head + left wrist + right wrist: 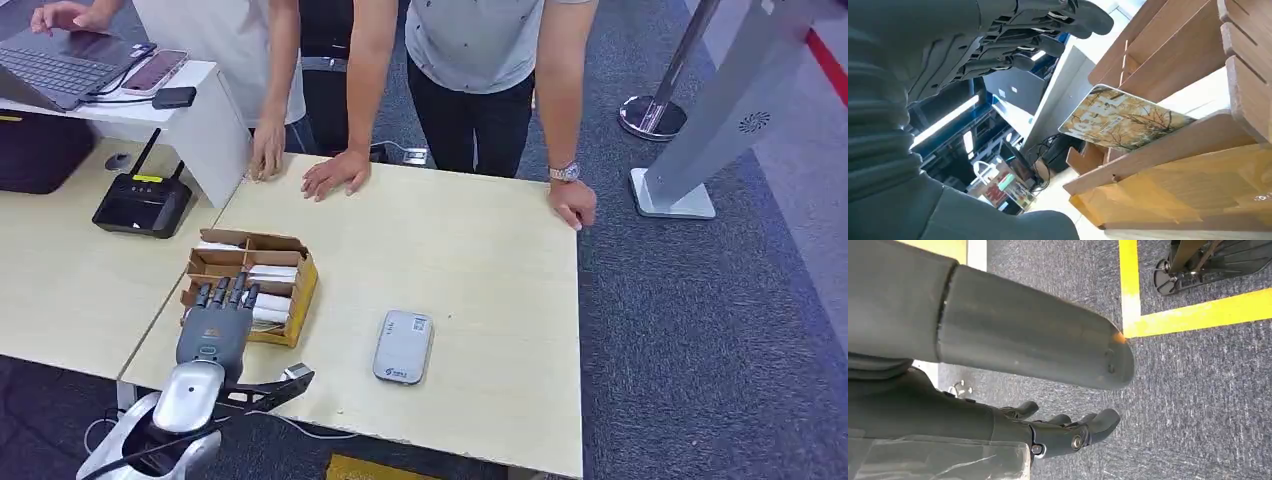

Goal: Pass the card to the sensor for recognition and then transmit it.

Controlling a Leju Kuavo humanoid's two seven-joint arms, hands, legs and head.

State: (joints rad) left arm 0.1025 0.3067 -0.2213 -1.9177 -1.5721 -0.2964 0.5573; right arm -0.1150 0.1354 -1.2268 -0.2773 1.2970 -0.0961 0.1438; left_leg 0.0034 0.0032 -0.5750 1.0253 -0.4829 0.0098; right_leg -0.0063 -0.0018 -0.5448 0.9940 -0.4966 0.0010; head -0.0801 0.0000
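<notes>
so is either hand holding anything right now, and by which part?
Nothing held. The left hand hovers over the cardboard box, fingers spread and apart from the card standing in it. The right hand hangs over the carpet, holding nothing.

My left hand (213,325) covers part of the wooden box (297,290); I cannot tell whether its fingers touch a card (1123,119). Sensor (403,346) label too small to read. Both people (480,60) cropped at the head view's top edge.
</notes>
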